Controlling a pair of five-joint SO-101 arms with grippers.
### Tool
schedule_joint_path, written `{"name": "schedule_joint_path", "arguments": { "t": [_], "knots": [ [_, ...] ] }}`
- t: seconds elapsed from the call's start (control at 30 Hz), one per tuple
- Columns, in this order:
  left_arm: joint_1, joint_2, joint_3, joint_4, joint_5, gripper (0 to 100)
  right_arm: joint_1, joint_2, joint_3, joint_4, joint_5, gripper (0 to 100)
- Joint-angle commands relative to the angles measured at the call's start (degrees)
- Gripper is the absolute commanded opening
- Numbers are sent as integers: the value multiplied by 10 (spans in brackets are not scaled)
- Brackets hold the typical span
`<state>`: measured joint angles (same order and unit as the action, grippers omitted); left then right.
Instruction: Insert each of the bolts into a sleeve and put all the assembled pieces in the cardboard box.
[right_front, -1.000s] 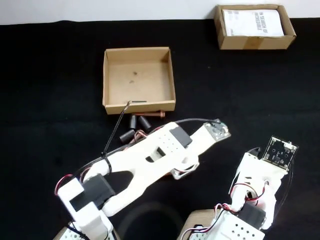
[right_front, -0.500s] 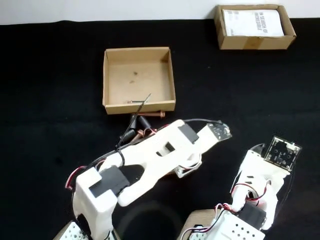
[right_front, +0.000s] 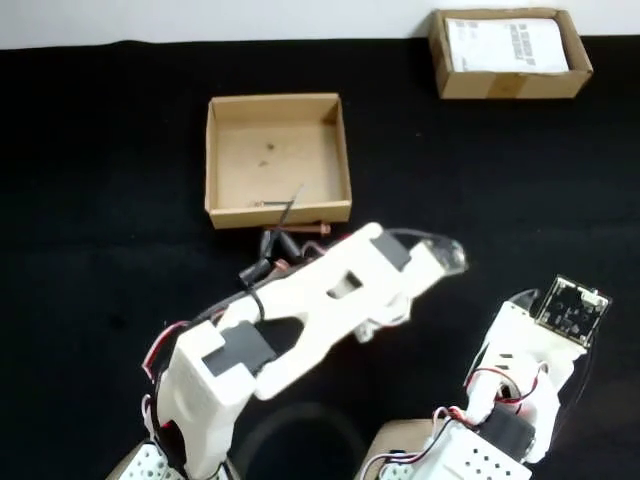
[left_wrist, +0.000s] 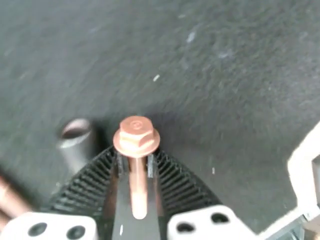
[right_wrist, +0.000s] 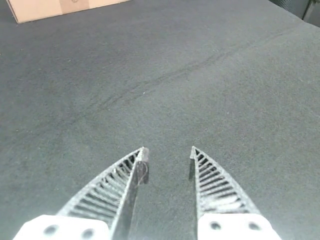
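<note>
My left gripper (left_wrist: 136, 152) is shut on a copper bolt (left_wrist: 135, 145), whose hex head sticks out past the fingertips, just above the black table. A black sleeve (left_wrist: 75, 142) lies close beside the bolt head. In the high view the left arm (right_front: 340, 290) reaches across the middle of the table and hides its own gripper. Black sleeves (right_front: 275, 243) and another copper bolt (right_front: 308, 228) lie just in front of the open cardboard box (right_front: 215, 160). My right gripper (right_wrist: 167, 152) hangs open over bare table, with nothing between its fingers.
A second cardboard box (right_front: 510, 85) holding a printed sheet stands at the far right corner. The right arm (right_front: 545, 330) stays near the front right. Another copper bolt end (left_wrist: 6, 197) shows in the left wrist view.
The left arm has swung away from the table's front edge toward the box, its elbow rising. The right arm has shifted slightly to the right.
</note>
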<state>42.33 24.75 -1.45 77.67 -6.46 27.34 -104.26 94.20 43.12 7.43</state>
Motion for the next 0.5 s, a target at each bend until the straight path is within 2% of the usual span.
{"name": "schedule_joint_path", "arguments": {
  "t": [0.0,0.1,0.2,0.33,0.47],
  "knots": [
    [-10,-4,-96,91,33,8,1,-6,1,-7,3,123],
    [-10,-4,-175,164,56,8,0,-6,0,-7,-4,105],
    [-12,-5,-244,216,78,8,-15,-6,-1,-1,-43,20],
    [-33,-51,-285,228,118,8,-99,-6,-42,60,-51,18],
    [-58,-153,-305,228,130,8,-195,0,-81,91,-74,22]
  ]
}}
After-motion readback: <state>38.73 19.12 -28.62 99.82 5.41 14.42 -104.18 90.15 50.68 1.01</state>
